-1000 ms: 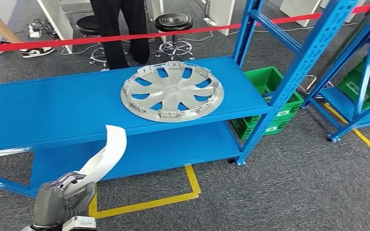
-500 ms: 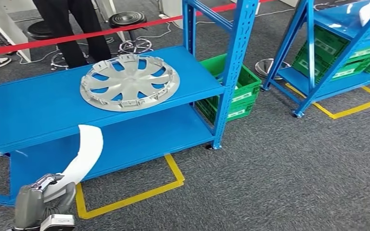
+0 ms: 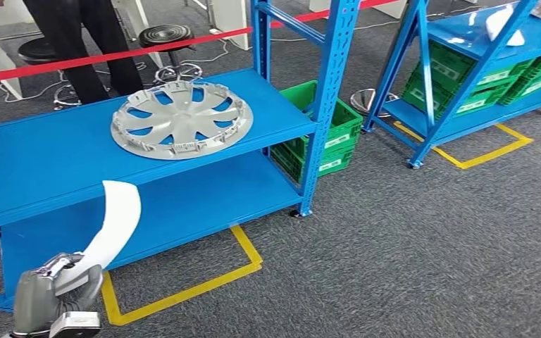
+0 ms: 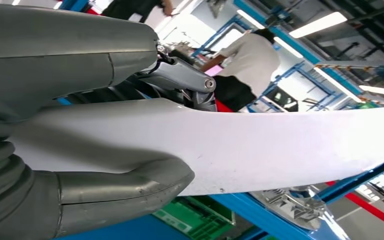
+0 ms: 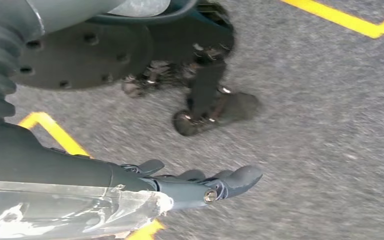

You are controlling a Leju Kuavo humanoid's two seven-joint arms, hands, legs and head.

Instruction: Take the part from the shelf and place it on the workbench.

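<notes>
A long white curved part rises from my left hand, which grips its lower end at the bottom left of the head view. Up close in the left wrist view, the thick thumb and the fingers clamp the white part between them. The part stands in front of the blue shelf, level with its upper board. My right hand hangs over grey carpet with its fingers stretched out and nothing in them.
A silver hubcap lies on the blue shelf's upper board. Green crates sit beside it, and a second blue rack stands at the right. A person stands behind red tape. Yellow lines mark the carpet.
The camera has swung to the right, so the shelf and hubcap slid left and the second rack came further in. My left hand still holds the white part.
</notes>
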